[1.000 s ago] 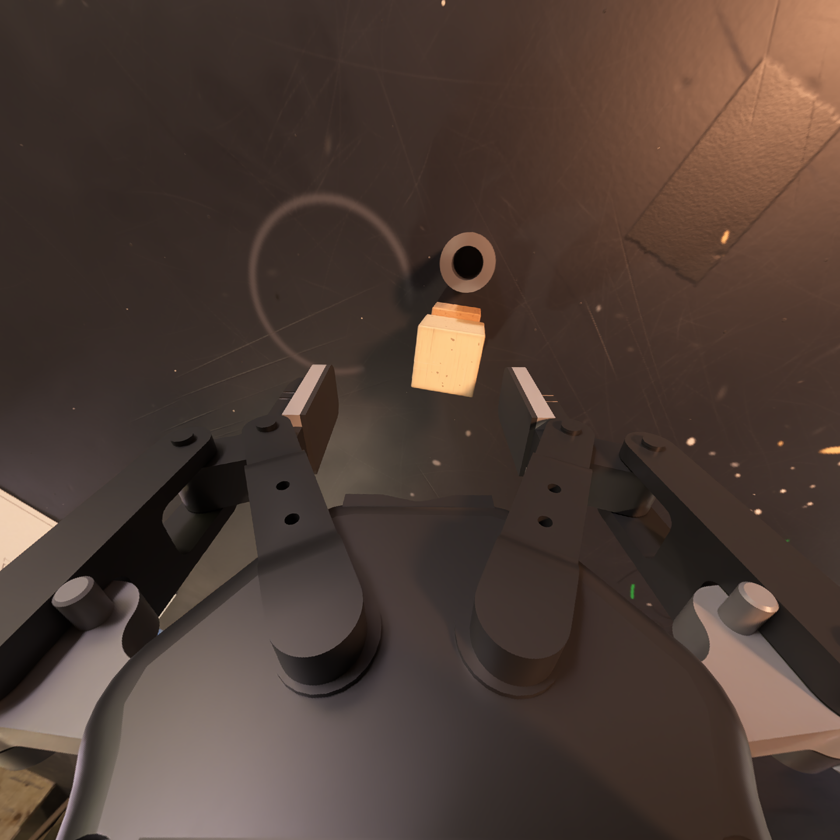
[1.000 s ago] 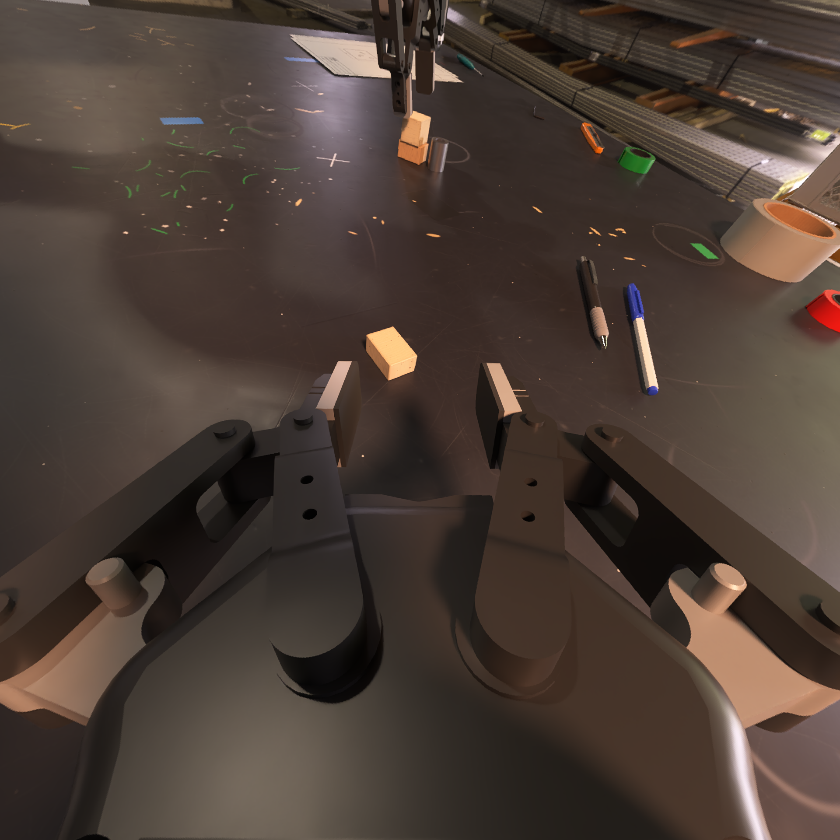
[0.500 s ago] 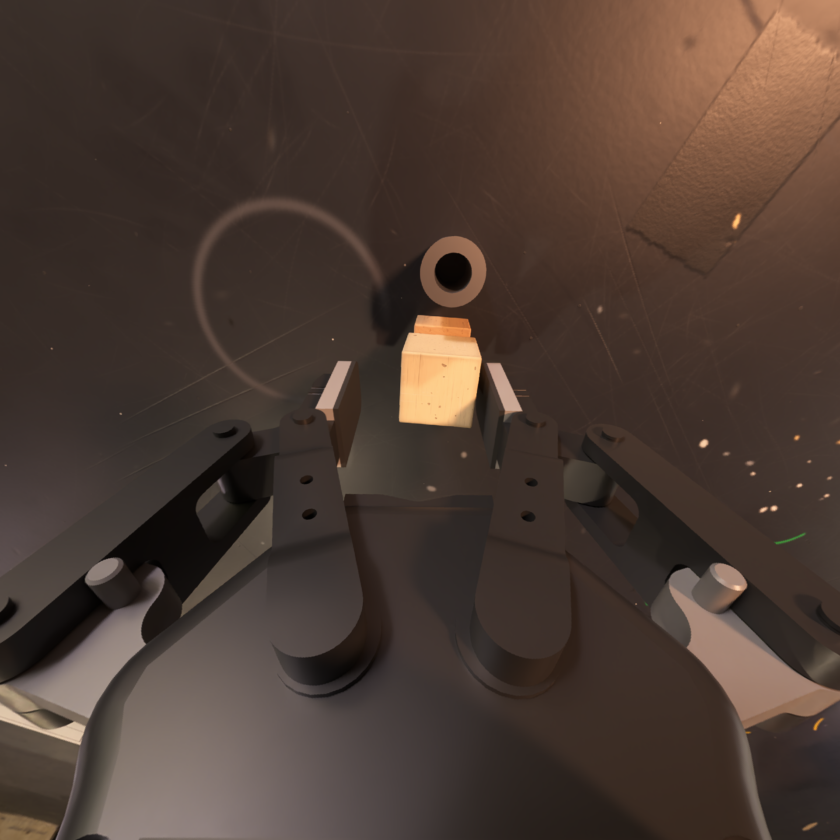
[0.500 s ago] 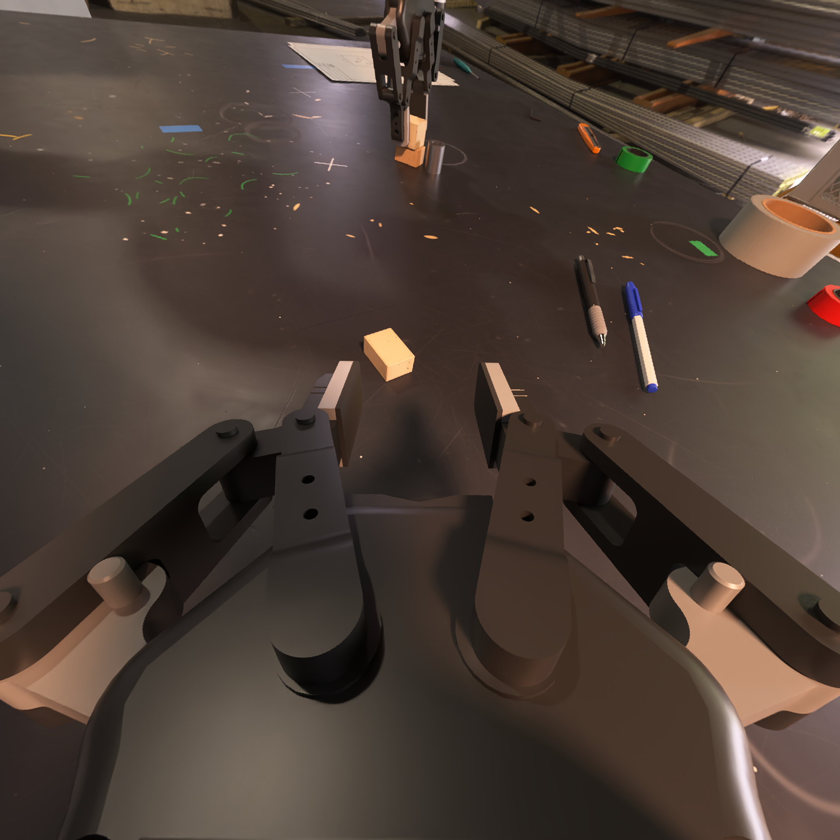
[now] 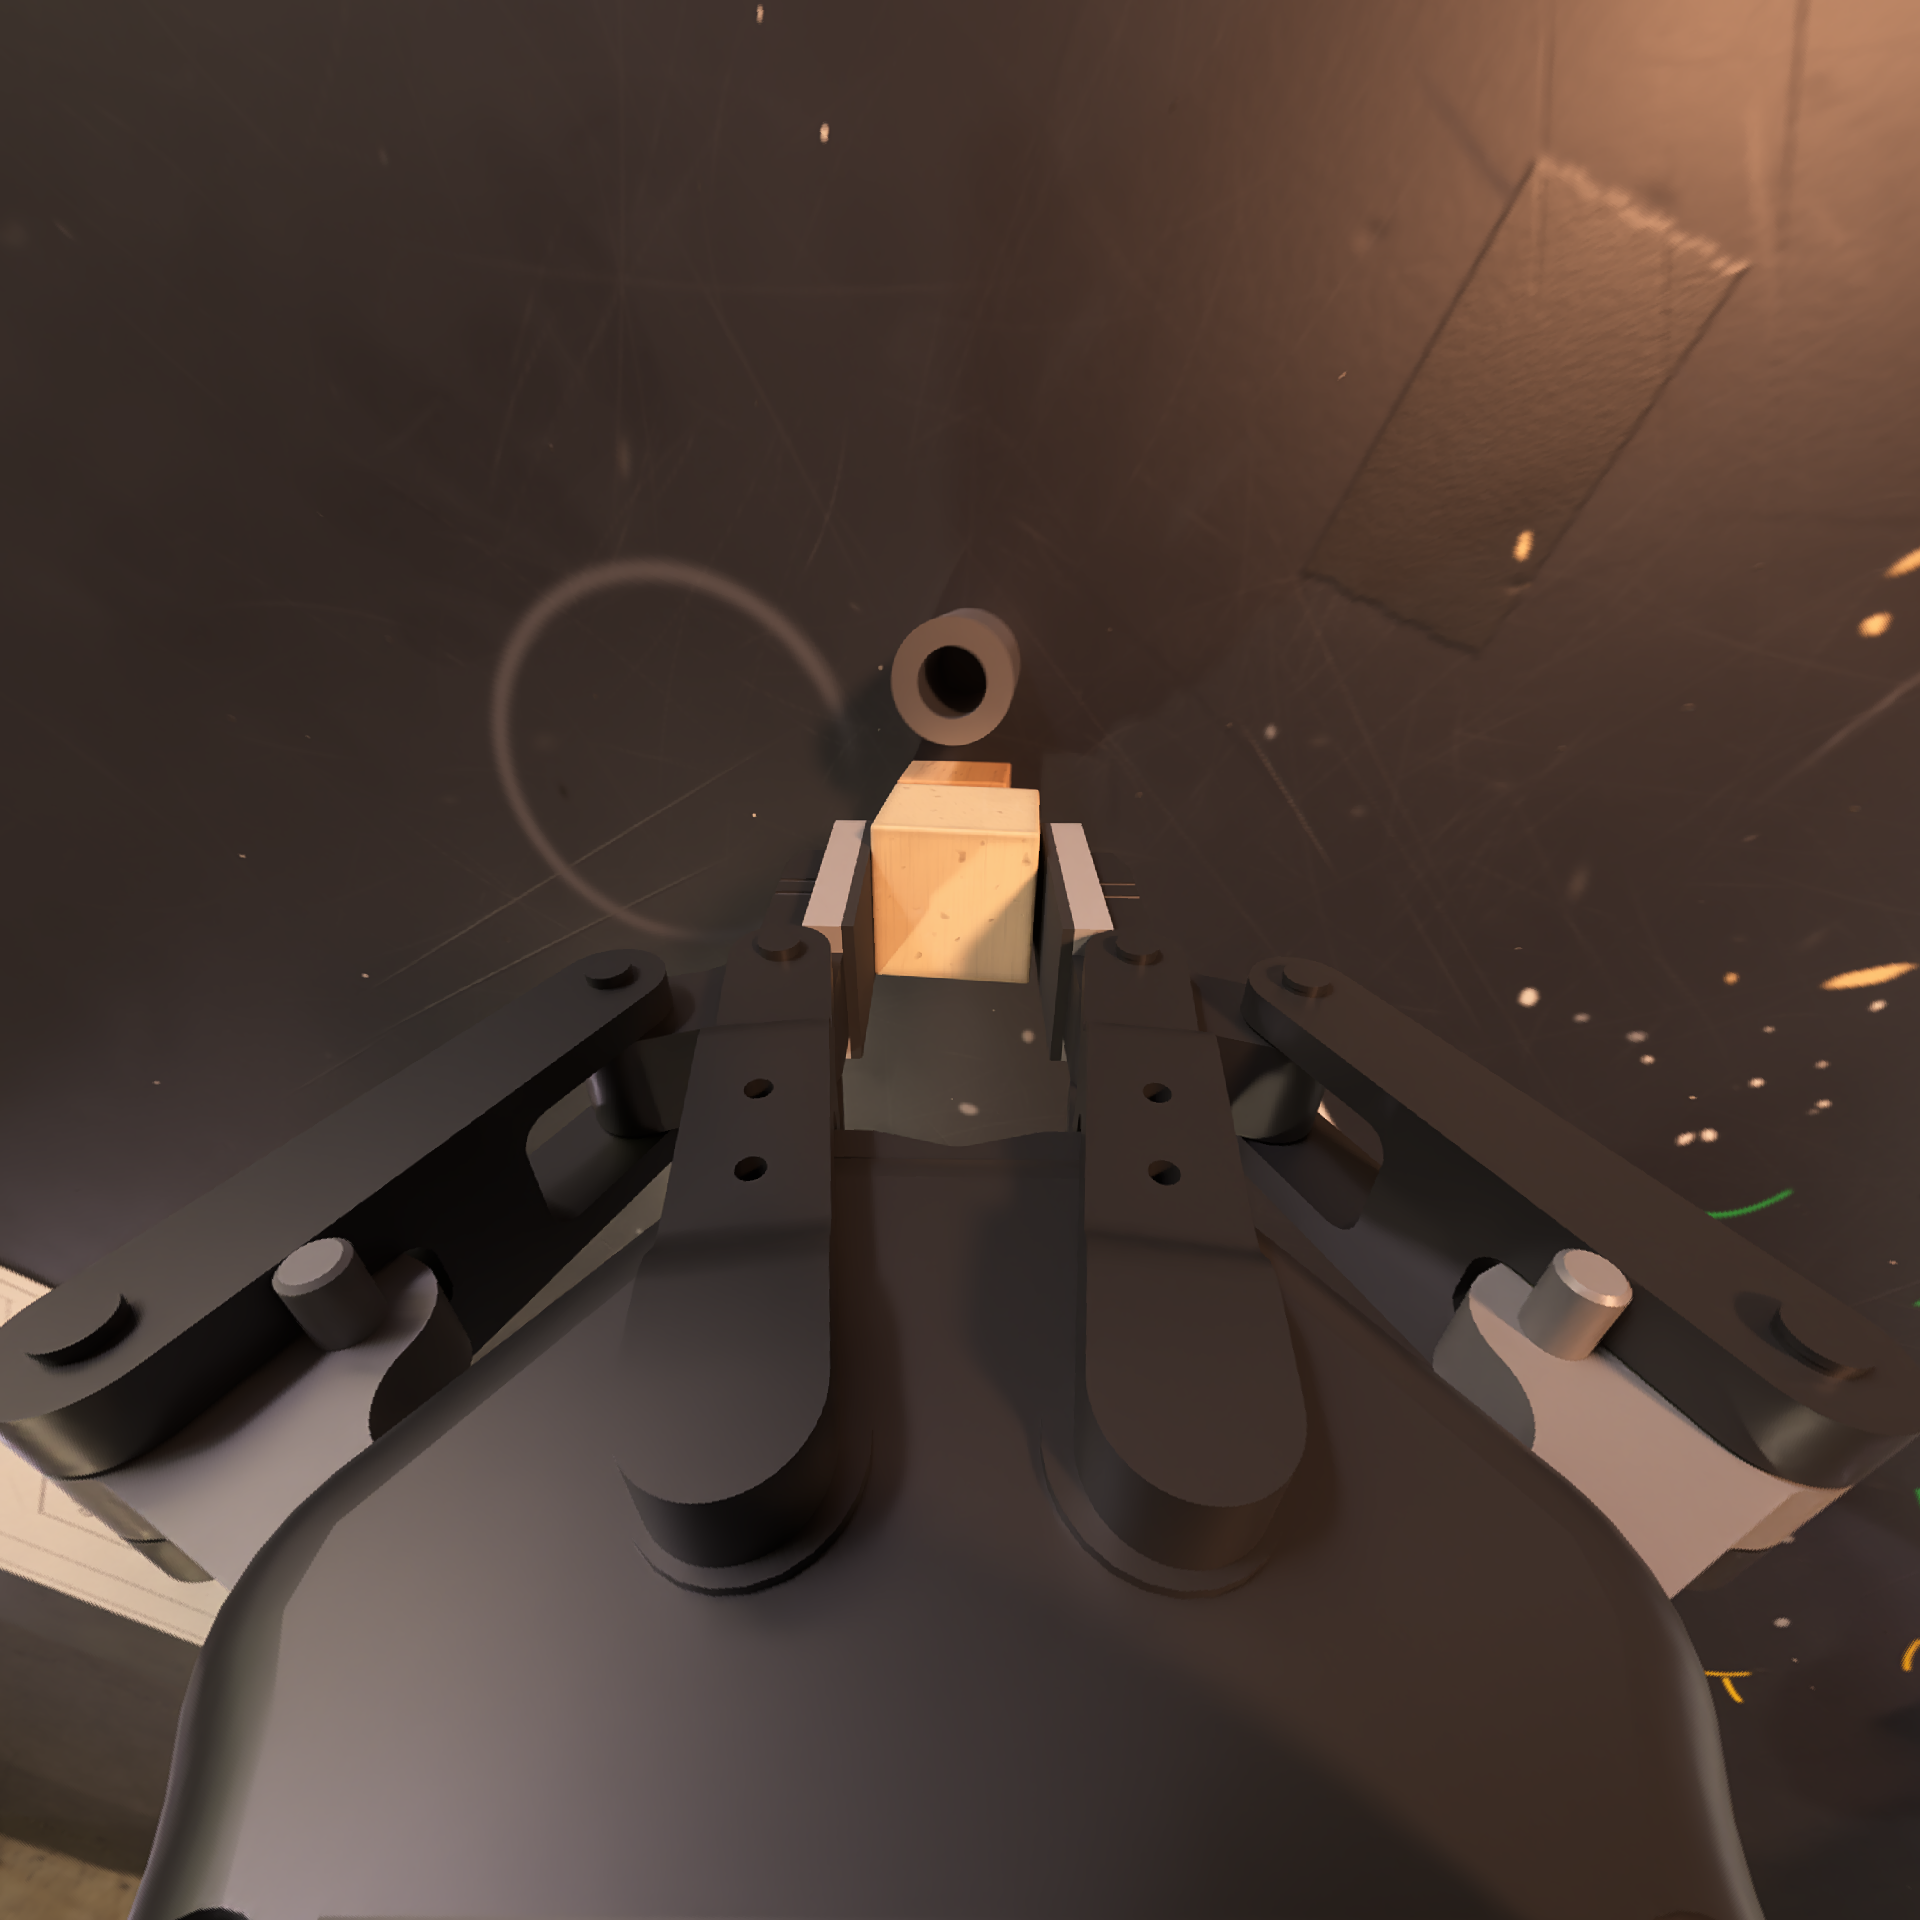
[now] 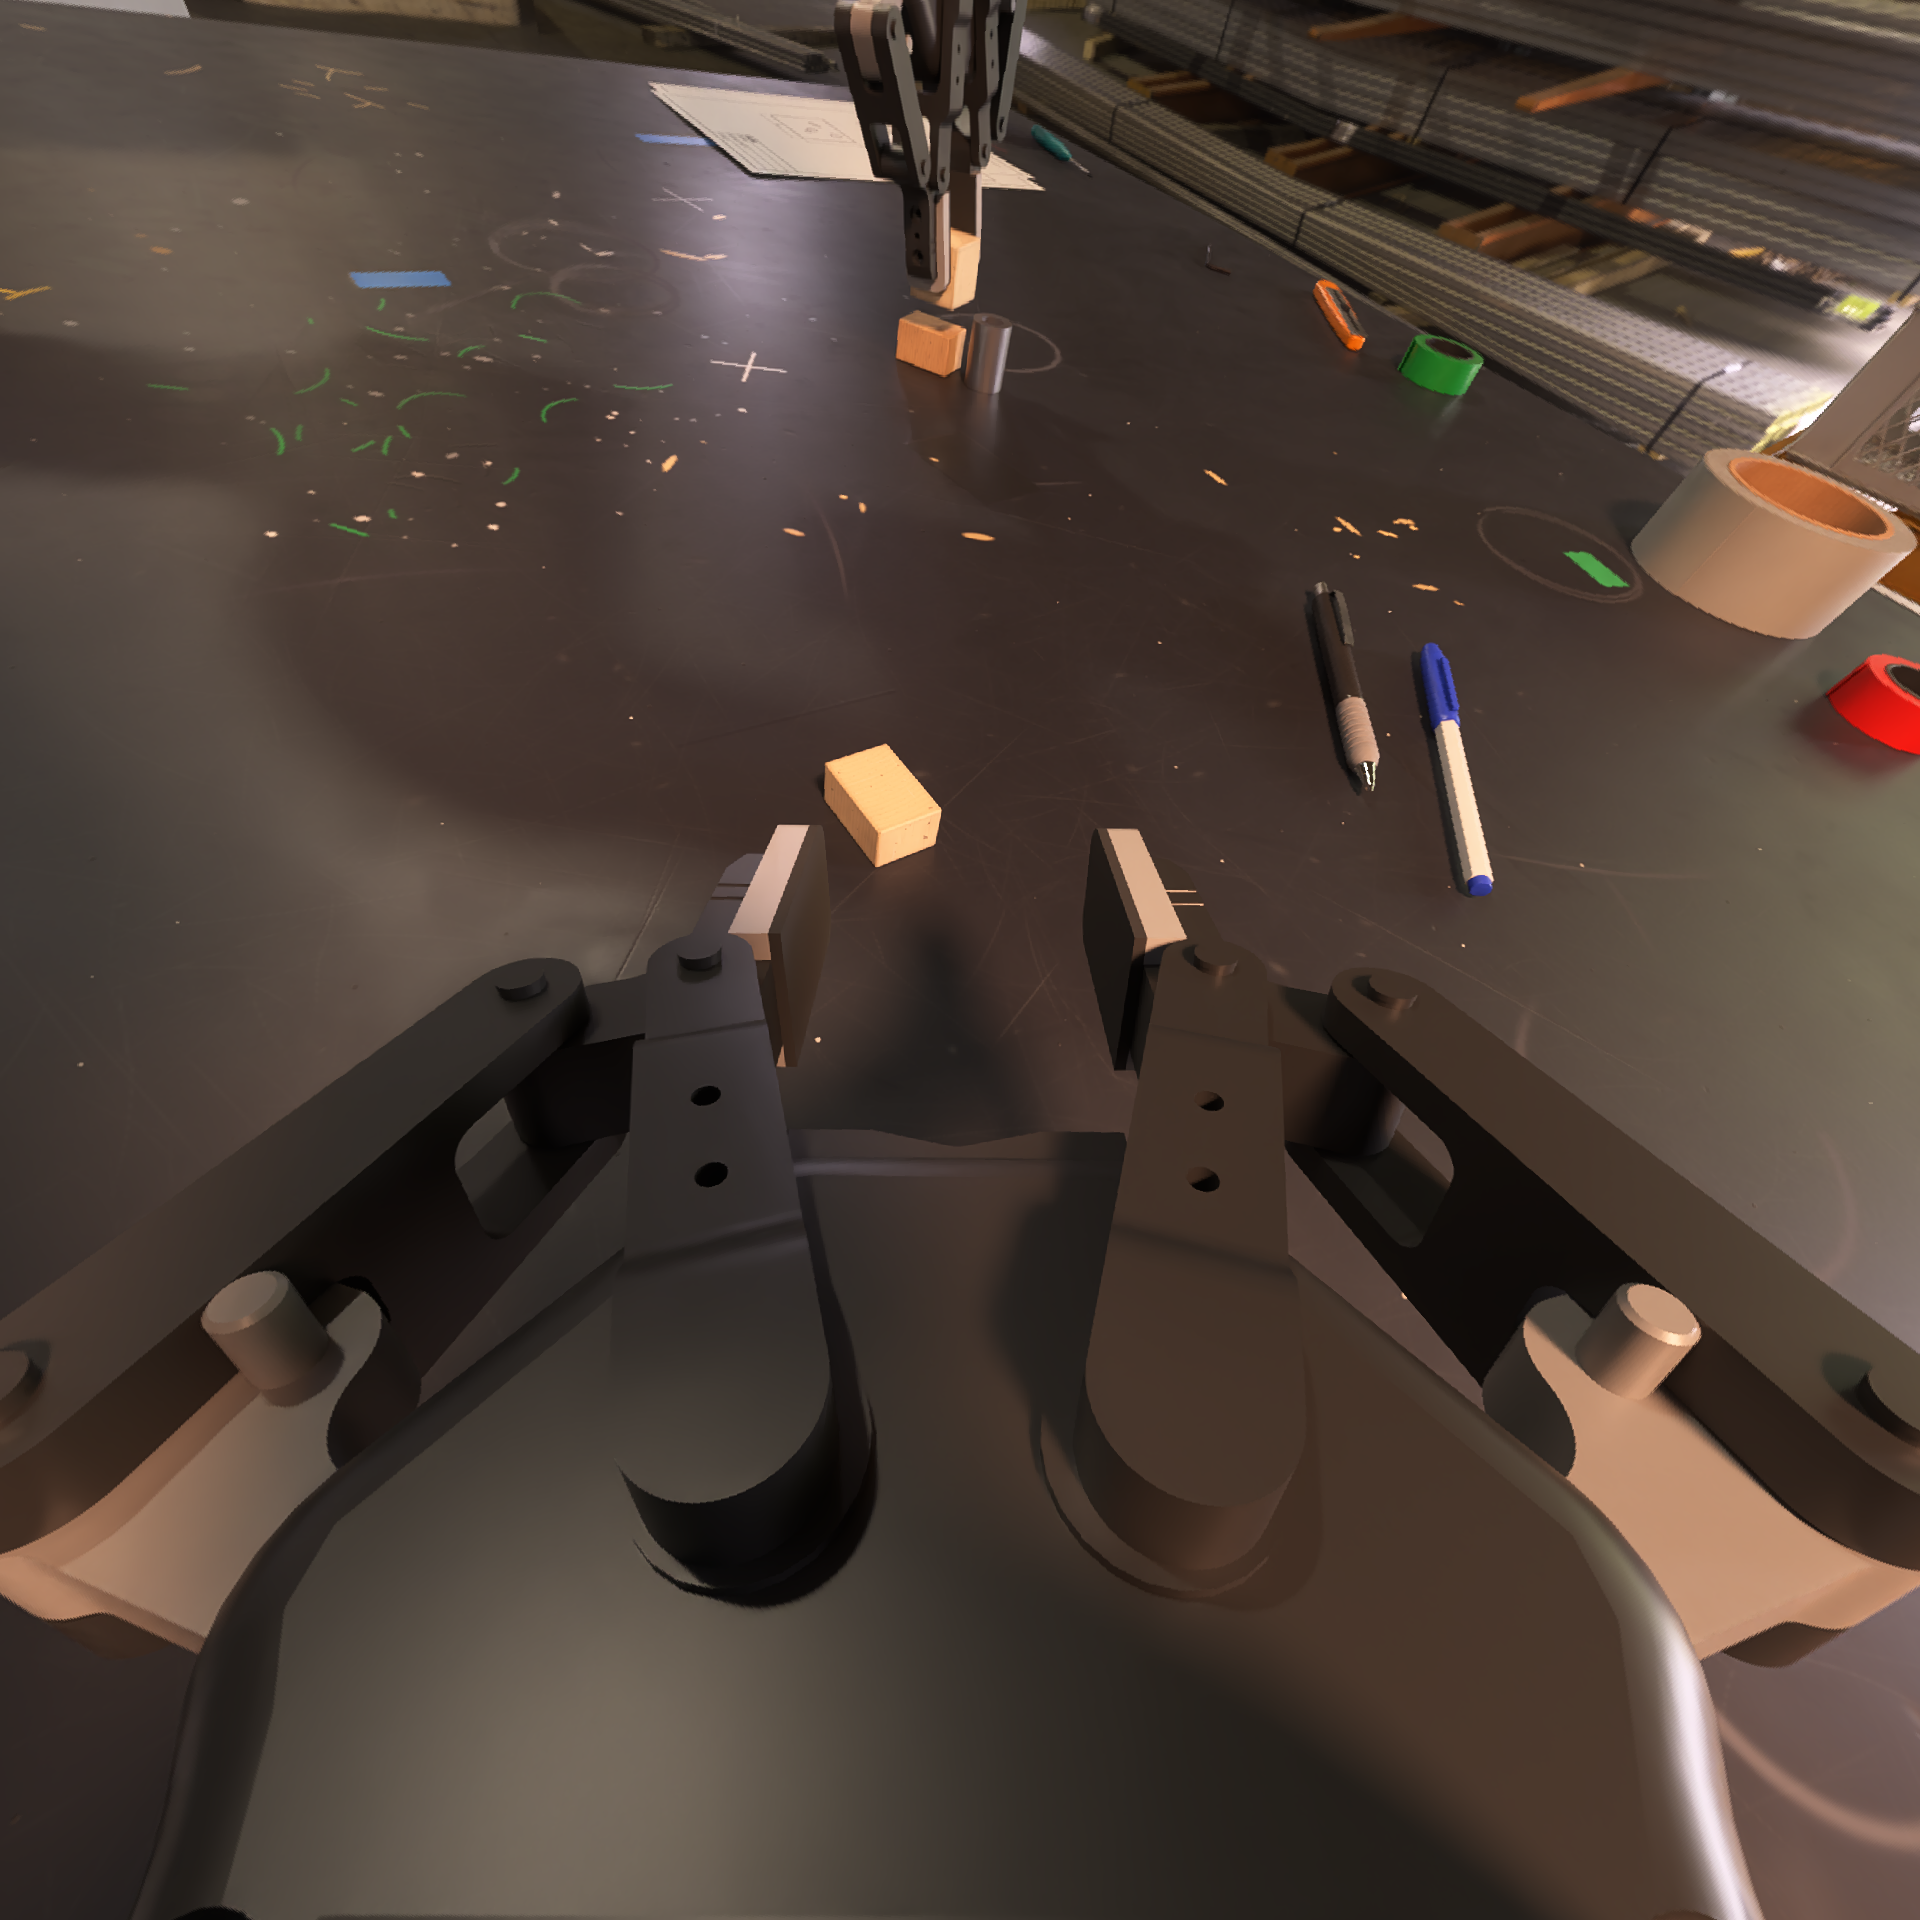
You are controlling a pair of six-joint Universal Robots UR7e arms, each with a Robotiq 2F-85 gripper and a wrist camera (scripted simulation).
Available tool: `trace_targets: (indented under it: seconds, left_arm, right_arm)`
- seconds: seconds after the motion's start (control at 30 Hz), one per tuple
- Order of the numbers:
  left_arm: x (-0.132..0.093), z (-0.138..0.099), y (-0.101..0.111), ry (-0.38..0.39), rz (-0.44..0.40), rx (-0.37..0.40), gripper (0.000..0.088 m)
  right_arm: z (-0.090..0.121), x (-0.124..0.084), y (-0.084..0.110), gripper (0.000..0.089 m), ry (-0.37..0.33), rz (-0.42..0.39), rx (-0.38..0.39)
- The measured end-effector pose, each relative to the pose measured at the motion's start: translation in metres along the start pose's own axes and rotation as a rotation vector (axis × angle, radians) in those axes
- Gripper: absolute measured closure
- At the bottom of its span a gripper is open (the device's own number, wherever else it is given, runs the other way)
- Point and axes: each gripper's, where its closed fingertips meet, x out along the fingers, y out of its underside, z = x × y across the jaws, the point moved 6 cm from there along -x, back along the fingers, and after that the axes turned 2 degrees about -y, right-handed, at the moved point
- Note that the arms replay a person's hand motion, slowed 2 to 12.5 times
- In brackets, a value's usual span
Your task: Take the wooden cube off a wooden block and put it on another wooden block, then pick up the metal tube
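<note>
My left gripper (image 5: pixel 956 873) is shut on the pale wooden cube (image 5: pixel 954 883) and holds it just above the darker wooden block (image 5: pixel 961 774) it stood on. The metal tube (image 5: pixel 954 677) stands upright right behind that block. In the right wrist view the left gripper (image 6: pixel 951 281) holds the cube (image 6: pixel 964 268) clear above the block (image 6: pixel 928 343), with the tube (image 6: pixel 987 353) beside it. A second wooden block (image 6: pixel 881 802) lies on the table just ahead of my right gripper (image 6: pixel 956 894), which is open and empty.
A black pen (image 6: pixel 1345 686) and a blue marker (image 6: pixel 1455 769) lie right of the near block. A beige tape roll (image 6: pixel 1766 540), red tape (image 6: pixel 1886 701) and green tape (image 6: pixel 1439 364) sit at the right. A paper sheet (image 6: pixel 800 135) lies at the back.
My left gripper came down around the cube, shut on it and lifted it off the block. My right gripper has stayed open and nearly still.
</note>
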Motion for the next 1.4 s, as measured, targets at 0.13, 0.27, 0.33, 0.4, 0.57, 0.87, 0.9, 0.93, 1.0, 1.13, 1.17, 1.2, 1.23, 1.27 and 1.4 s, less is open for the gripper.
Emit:
trace_targets:
  seconds: [0.13, 0.27, 0.33, 0.4, 0.57, 0.87, 0.9, 0.93, 1.0, 1.13, 1.17, 1.2, 1.23, 1.27, 1.4]
  left_arm:
    - [-0.021, -0.011, -0.009, -0.023, -0.036, 0.022, 0.0614]
    - [-0.048, -0.029, -0.022, -0.044, -0.083, 0.063, 0.0614]
    - [-0.063, -0.041, -0.030, -0.052, -0.112, 0.090, 0.0614]
    - [-0.078, -0.055, -0.037, -0.056, -0.142, 0.118, 0.0614]
    - [-0.113, -0.096, -0.058, -0.051, -0.227, 0.187, 0.0614]
    - [-0.140, -0.181, -0.091, 0.020, -0.323, 0.329, 0.0614]
    - [-0.140, -0.189, -0.094, 0.025, -0.324, 0.344, 0.0614]
    - [-0.139, -0.198, -0.096, 0.030, -0.323, 0.358, 0.0614]
    - [-0.135, -0.213, -0.101, 0.038, -0.317, 0.384, 0.0614]
    - [-0.124, -0.240, -0.110, 0.064, -0.303, 0.422, 0.0614]
    - [-0.120, -0.247, -0.112, 0.074, -0.298, 0.428, 0.0614]
    - [-0.116, -0.252, -0.114, 0.083, -0.292, 0.433, 0.0614]
    - [-0.112, -0.257, -0.116, 0.091, -0.286, 0.438, 0.0614]
    - [-0.108, -0.262, -0.118, 0.098, -0.278, 0.443, 0.0614]
    - [-0.089, -0.277, -0.126, 0.115, -0.246, 0.459, 0.0614]
  right_arm:
    - [0.000, 0.000, 0.000, 0.0447, 0.000, 0.000, 0.000]
    - [0.000, 0.000, 0.000, 0.0448, -0.001, 0.001, -0.001]
    - [0.001, 0.001, 0.000, 0.0449, -0.001, 0.003, -0.003]
    - [0.001, 0.001, 0.000, 0.0449, -0.001, 0.005, -0.005]
    - [0.002, 0.002, 0.000, 0.0450, 0.000, 0.007, -0.012]
    - [0.003, 0.000, -0.002, 0.0449, 0.005, 0.004, -0.027]
    - [0.004, 0.000, -0.002, 0.0449, 0.005, 0.003, -0.028]
    - [0.004, 0.000, -0.002, 0.0449, 0.006, 0.002, -0.029]
    - [0.004, -0.001, -0.003, 0.0449, 0.007, -0.001, -0.030]
    - [0.004, -0.002, -0.004, 0.0450, 0.009, -0.004, -0.034]
    - [0.005, -0.002, -0.004, 0.0450, 0.010, -0.004, -0.036]
    - [0.005, -0.002, -0.004, 0.0450, 0.010, -0.004, -0.037]
    - [0.005, -0.002, -0.004, 0.0450, 0.012, -0.003, -0.040]
    - [0.005, -0.002, -0.004, 0.0450, 0.013, -0.003, -0.043]
    - [0.005, -0.002, -0.004, 0.0450, 0.019, 0.002, -0.054]
